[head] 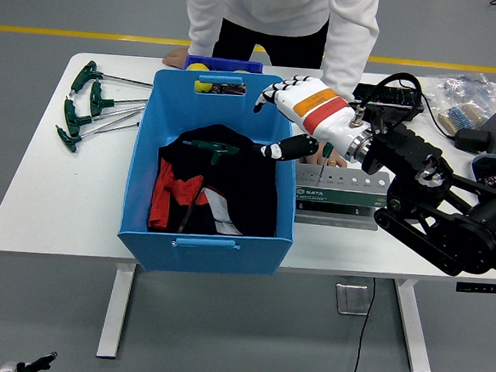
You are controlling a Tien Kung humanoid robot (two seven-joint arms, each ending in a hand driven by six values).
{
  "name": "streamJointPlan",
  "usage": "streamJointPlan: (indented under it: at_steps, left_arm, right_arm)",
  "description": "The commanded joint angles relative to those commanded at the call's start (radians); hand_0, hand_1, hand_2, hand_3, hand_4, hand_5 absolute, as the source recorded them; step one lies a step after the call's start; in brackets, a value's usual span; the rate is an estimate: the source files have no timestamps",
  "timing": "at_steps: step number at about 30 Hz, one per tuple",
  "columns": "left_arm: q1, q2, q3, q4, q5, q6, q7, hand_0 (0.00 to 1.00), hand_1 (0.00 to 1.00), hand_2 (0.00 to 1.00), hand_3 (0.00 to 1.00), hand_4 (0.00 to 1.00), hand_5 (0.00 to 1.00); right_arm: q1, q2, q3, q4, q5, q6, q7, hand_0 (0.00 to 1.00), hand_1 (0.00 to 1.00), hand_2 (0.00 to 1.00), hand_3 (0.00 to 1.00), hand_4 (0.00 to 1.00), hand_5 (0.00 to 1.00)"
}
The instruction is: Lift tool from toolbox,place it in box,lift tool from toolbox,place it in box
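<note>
Hovering over the right rim of the blue box (138, 178), the right hand (291, 121) had its fingers spread and held nothing. It sat between the box and the grey tool rack (339, 195), which stood on the white table (51, 198) just beside the box's right wall. One green-handled T-wrench (214, 149) lay inside the box on the black and red cloth (218, 188), apart from the hand. On that evidence, one tool was judged delivered. Four more green-handled wrenches (88, 104) lay on the table left of the box, untouched. A further lift from the rack and a further placement appeared outstanding. The left hand was just in view at the bottom-left corner. A person (277, 18) stood at the far edge, one hand (175, 58) resting on the table.
</note>
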Motion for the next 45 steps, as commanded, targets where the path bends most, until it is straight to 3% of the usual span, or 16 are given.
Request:
streamJointPlan:
  at_steps: [4, 6, 7, 11, 12, 13, 21, 24, 25, 30, 31, 36, 45]
  left_arm:
    - [-0.001, 0.000, 0.002, 0.000, -0.005, -0.001, -0.001, 0.857, 0.841, 0.818, 0.611, 0.725, 0.548]
    - [-0.001, 0.000, 0.000, 0.000, -0.003, -0.001, 0.000, 0.857, 0.841, 0.818, 0.611, 0.725, 0.548]
    - [-0.001, 0.000, 0.001, 0.000, -0.005, -0.002, 0.000, 0.857, 0.840, 0.818, 0.610, 0.724, 0.547]
    - [0.000, -0.001, 0.001, 0.000, -0.007, -0.001, -0.001, 0.857, 0.840, 0.818, 0.610, 0.724, 0.547]
    - [0.000, -0.001, 0.000, 0.000, -0.008, -0.001, -0.001, 0.857, 0.840, 0.818, 0.610, 0.724, 0.547]
    - [0.000, -0.001, 0.000, 0.000, -0.007, -0.001, 0.000, 0.856, 0.841, 0.818, 0.611, 0.724, 0.550]
    - [0.000, -0.003, 0.001, 0.000, -0.004, -0.002, 0.002, 0.854, 0.841, 0.818, 0.612, 0.724, 0.550]
    - [-0.001, -0.003, 0.011, 0.000, -0.014, -0.002, 0.000, 0.854, 0.841, 0.818, 0.612, 0.724, 0.550]
    - [-0.001, -0.003, 0.016, 0.000, -0.021, -0.001, -0.001, 0.855, 0.841, 0.818, 0.611, 0.723, 0.550]
    - [-0.001, -0.003, 0.025, 0.000, -0.033, 0.000, -0.004, 0.855, 0.841, 0.818, 0.611, 0.723, 0.550]
    - [-0.002, -0.003, 0.029, 0.000, -0.038, 0.000, -0.005, 0.854, 0.841, 0.817, 0.611, 0.722, 0.549]
    - [-0.001, -0.003, 0.029, 0.000, -0.036, -0.001, -0.004, 0.854, 0.841, 0.817, 0.611, 0.722, 0.549]
    - [0.000, -0.003, 0.034, 0.000, -0.038, -0.002, -0.004, 0.852, 0.840, 0.816, 0.612, 0.722, 0.549]
  right_arm:
    - [-0.029, -0.054, 0.053, 0.034, 0.004, 0.009, -0.005, 0.736, 0.716, 0.769, 0.654, 0.912, 0.685]
    - [-0.055, -0.089, 0.088, 0.068, 0.032, 0.018, -0.018, 0.736, 0.716, 0.769, 0.654, 0.912, 0.685]
    - [-0.066, -0.101, 0.102, 0.082, 0.045, 0.022, -0.025, 0.674, 0.689, 0.763, 0.678, 0.924, 0.699]
    - [-0.115, -0.143, 0.156, 0.134, 0.123, 0.025, -0.061, 0.674, 0.689, 0.763, 0.678, 0.924, 0.699]
    - [-0.122, -0.149, 0.163, 0.142, 0.137, 0.025, -0.067, 0.674, 0.689, 0.763, 0.678, 0.924, 0.699]
    - [-0.128, -0.154, 0.169, 0.147, 0.143, 0.025, -0.070, 0.609, 0.658, 0.756, 0.697, 0.932, 0.706]
    - [-0.157, -0.178, 0.166, 0.184, 0.086, 0.070, -0.068, 0.621, 0.662, 0.757, 0.723, 0.946, 0.710]
    - [-0.172, -0.178, 0.169, 0.182, 0.125, 0.078, -0.088, 0.621, 0.662, 0.757, 0.723, 0.946, 0.710]
    - [-0.181, -0.178, 0.169, 0.179, 0.169, 0.067, -0.112, 0.466, 0.589, 0.730, 0.796, 0.939, 0.707]
    - [-0.210, -0.177, 0.178, 0.175, 0.362, -0.012, -0.224, 0.466, 0.589, 0.730, 0.796, 0.939, 0.707]
    - [-0.218, -0.175, 0.183, 0.175, 0.420, -0.049, -0.240, 0.400, 0.524, 0.679, 0.799, 0.939, 0.736]
    - [-0.245, -0.178, 0.191, 0.201, 0.628, -0.133, -0.214, 0.400, 0.524, 0.679, 0.799, 0.939, 0.736]
    - [-0.309, -0.193, 0.186, 0.282, 0.999, -0.188, -0.133, 0.416, 0.516, 0.674, 0.802, 0.947, 0.749]
